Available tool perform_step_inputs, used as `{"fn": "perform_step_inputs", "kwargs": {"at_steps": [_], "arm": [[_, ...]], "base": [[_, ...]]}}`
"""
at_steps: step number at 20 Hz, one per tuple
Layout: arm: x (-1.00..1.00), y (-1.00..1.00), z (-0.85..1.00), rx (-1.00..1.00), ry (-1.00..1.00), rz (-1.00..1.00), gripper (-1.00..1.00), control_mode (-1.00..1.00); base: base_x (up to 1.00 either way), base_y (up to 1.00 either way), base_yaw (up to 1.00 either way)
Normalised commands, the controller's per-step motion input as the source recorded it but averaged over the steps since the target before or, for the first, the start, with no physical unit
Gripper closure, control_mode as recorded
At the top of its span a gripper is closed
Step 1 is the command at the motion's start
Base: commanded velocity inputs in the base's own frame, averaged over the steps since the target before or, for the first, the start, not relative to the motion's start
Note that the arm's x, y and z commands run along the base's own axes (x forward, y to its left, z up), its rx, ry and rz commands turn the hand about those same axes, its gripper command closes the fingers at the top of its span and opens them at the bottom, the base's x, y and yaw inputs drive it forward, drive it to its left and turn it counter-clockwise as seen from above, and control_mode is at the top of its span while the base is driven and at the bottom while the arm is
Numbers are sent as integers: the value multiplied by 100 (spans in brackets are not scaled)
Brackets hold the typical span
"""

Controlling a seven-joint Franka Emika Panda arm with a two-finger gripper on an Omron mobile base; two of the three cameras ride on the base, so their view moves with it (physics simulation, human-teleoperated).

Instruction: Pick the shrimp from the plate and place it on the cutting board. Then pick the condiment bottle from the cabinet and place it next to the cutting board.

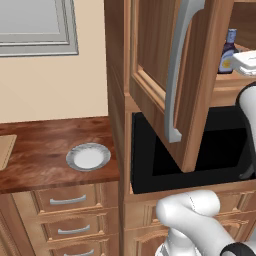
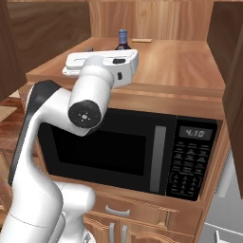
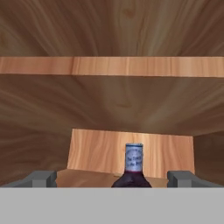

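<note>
Looks like we're on the bottle step: end effector (image 3: 112, 178) spread wide and empty inside the cabinet (image 1: 200, 75), bottle (image 3: 133, 168) at 12 o'clock between the fingers, so probably push forward and close.

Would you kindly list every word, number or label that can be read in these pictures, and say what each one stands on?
"4:10": on the display of the microwave, above its keypad, in the right base view.
Keypad buttons of the microwave: marks present, too small to read.
Label on the neck of the condiment bottle, in the hand view: lines of print, too blurred to read.
</note>
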Motion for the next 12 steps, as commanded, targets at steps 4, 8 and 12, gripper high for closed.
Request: {"fn": "perform_step_inputs", "kwargs": {"at_steps": [4, 8, 12], "arm": [[12, -3, 1, 0, 0, 0, -100, -100], [9, 0, 5, 0, 0, 0, -100, -100], [11, 0, 2, 0, 0, 0, -100, -100]], "base": [[0, 0, 0], [0, 0, 0], [0, 0, 0]]}}
